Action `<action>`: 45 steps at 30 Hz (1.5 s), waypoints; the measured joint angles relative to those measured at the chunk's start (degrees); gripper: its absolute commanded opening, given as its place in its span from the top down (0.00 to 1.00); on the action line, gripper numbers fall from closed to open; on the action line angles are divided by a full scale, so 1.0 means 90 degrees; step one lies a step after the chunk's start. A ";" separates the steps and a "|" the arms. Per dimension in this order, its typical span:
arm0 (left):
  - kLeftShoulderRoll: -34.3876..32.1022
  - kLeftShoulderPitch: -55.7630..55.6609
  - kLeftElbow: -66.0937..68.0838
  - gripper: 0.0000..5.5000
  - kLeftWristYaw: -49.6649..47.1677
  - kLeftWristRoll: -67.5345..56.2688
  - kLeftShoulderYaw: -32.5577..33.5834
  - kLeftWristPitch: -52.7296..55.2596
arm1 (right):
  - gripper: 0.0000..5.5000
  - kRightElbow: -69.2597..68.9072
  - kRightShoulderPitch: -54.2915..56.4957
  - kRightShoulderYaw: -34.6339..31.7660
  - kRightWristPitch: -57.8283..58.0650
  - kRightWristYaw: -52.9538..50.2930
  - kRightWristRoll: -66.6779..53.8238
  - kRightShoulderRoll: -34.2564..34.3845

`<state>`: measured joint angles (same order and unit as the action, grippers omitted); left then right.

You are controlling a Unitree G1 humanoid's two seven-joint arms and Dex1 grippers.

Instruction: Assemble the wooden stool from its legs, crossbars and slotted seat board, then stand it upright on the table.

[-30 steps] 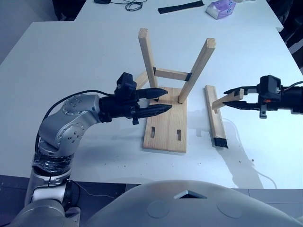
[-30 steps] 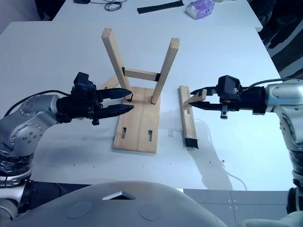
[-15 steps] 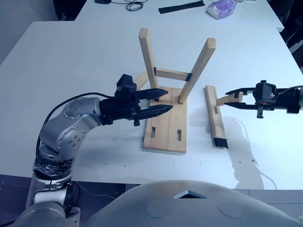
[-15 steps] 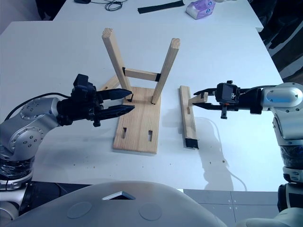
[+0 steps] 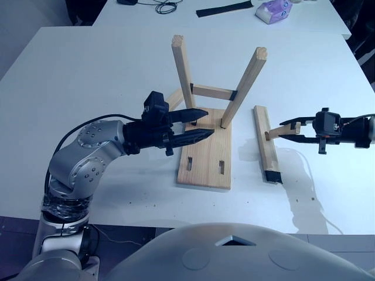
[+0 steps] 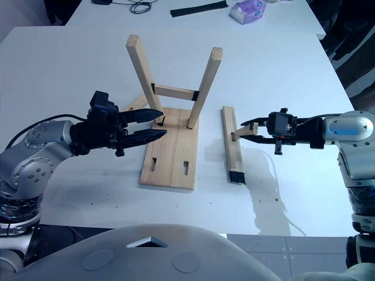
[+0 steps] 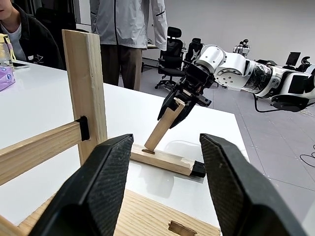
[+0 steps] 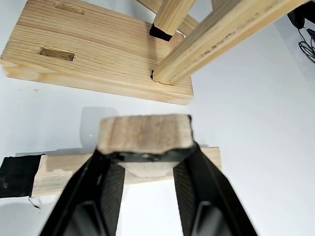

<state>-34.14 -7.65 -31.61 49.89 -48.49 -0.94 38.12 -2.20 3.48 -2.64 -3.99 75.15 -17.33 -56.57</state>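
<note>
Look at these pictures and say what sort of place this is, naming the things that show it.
Probably a robotics lab or open-plan office: swivel office chairs stand on a wide grey floor, the work lies on large white tables, and cables trail across the farther one.

Seat board (image 5: 205, 158) flat; two legs (image 5: 183, 73) upright; loose leg (image 5: 268, 155) beside, bearing tilted crossbar (image 7: 161, 129).

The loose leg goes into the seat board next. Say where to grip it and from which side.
Probably the loose leg, on its bare stretch between the crossbar meeting it and its black-tipped end, from above, closing across its narrow width: it lies flat on the table, both long sides free, clear of the seat board.
</note>
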 measured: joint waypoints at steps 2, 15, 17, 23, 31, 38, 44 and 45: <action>0.0004 -0.0005 0.0006 0.54 0.0000 0.0000 0.0000 0.0000 | 0.76 -0.0006 -0.0005 0.0000 0.0000 -0.0007 -0.0001 0.0000; 0.0016 -0.0050 0.0010 0.54 -0.0009 -0.0011 0.0000 0.0002 | 0.76 -0.0083 -0.0004 0.0010 0.0008 -0.0009 -0.0032 0.0005; 0.0032 -0.0053 0.0010 0.54 -0.0021 -0.0012 0.0000 0.0002 | 0.76 -0.0085 0.0033 0.0014 0.0008 -0.0008 -0.0039 0.0007; 0.0075 -0.0085 0.0012 0.54 -0.0039 -0.0013 -0.0007 0.0012 | 0.76 -0.0081 0.0044 0.0033 0.0006 -0.0009 -0.0040 0.0030; 0.0076 -0.0181 0.0057 0.54 -0.0023 -0.0016 -0.0044 0.0086 | 0.76 -0.0067 -0.0110 0.0083 -0.0043 -0.0015 -0.0021 0.0056; 0.0080 -0.0238 0.0021 0.54 -0.0030 -0.0054 -0.0046 0.0132 | 0.76 -0.0364 -0.0346 0.0088 0.0456 0.0191 -0.0346 -0.0050; 0.0101 -0.0218 -0.0031 0.54 -0.0095 -0.0115 -0.0058 0.0138 | 0.76 -0.0284 0.0143 0.0429 0.1415 0.0720 -0.0587 -0.0277; 0.0106 -0.0215 -0.0029 0.54 -0.0108 -0.0115 -0.0076 0.0138 | 0.76 -0.0150 0.0364 0.0576 0.1481 0.0826 -0.0570 -0.0270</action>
<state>-33.19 -9.58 -31.87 48.91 -49.52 -1.63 39.36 -3.54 6.75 2.54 9.34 82.59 -22.46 -59.01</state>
